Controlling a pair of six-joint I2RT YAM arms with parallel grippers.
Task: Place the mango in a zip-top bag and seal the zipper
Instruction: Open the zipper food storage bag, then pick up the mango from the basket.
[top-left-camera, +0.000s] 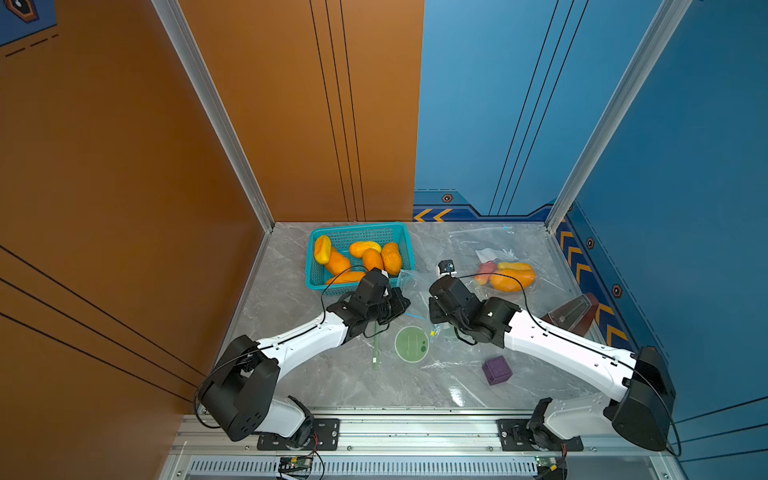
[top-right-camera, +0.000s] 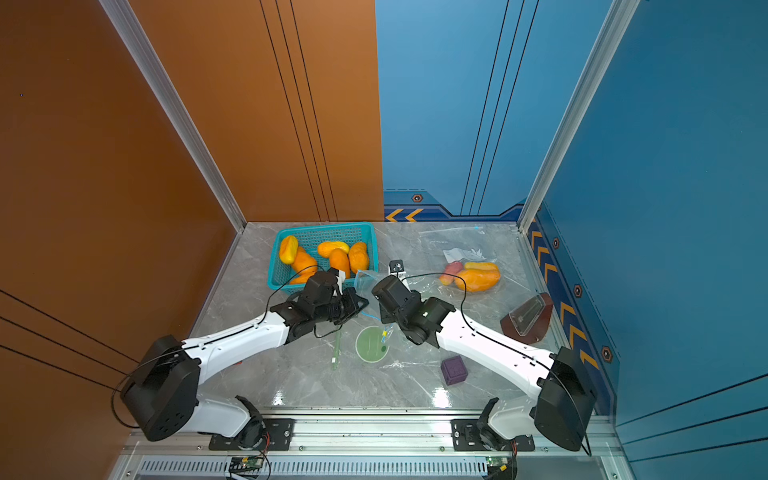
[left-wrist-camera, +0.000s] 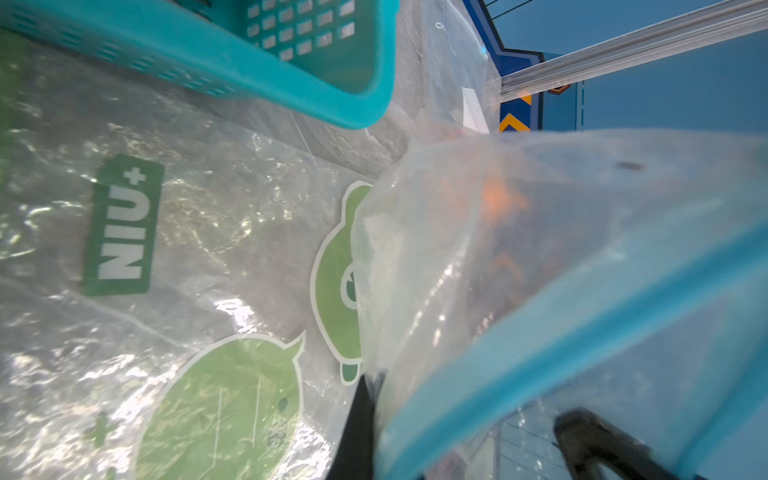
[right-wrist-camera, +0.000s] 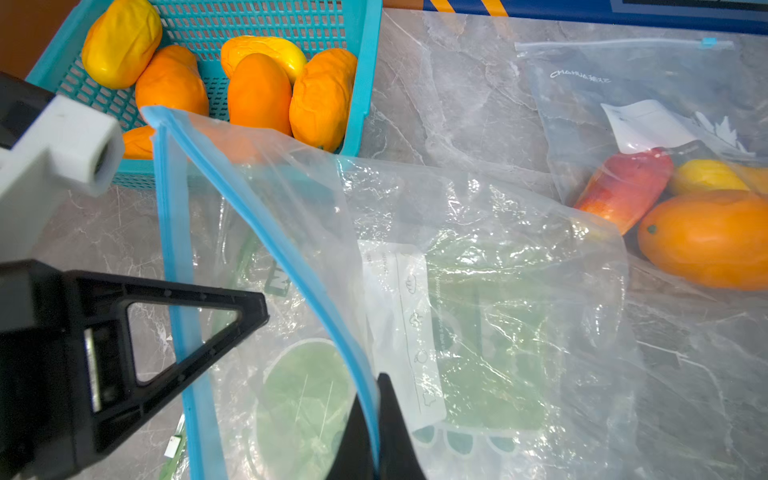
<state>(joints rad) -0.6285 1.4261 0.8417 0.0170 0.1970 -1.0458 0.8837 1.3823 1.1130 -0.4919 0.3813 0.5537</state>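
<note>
A clear zip-top bag (right-wrist-camera: 478, 291) with green prints and a blue zipper strip (right-wrist-camera: 266, 232) lies between my arms, its mouth lifted and spread apart. My right gripper (right-wrist-camera: 376, 419) is shut on one lip of the strip. My left gripper (left-wrist-camera: 374, 415) pinches the other lip; its black finger (right-wrist-camera: 187, 332) shows in the right wrist view. In a top view the bag's raised corner (top-left-camera: 405, 276) stands beside the teal basket (top-left-camera: 357, 227). Several orange and yellow mangoes (top-left-camera: 372, 257) lie in the basket. I see no mango in the held bag.
A second zip-top bag (top-left-camera: 498, 245) lies at the back right with an orange mango (top-left-camera: 511, 278) and a red fruit inside. A purple cube (top-left-camera: 496, 371) sits near the front. A brown stand with a clear box (top-left-camera: 573, 316) is at the right wall.
</note>
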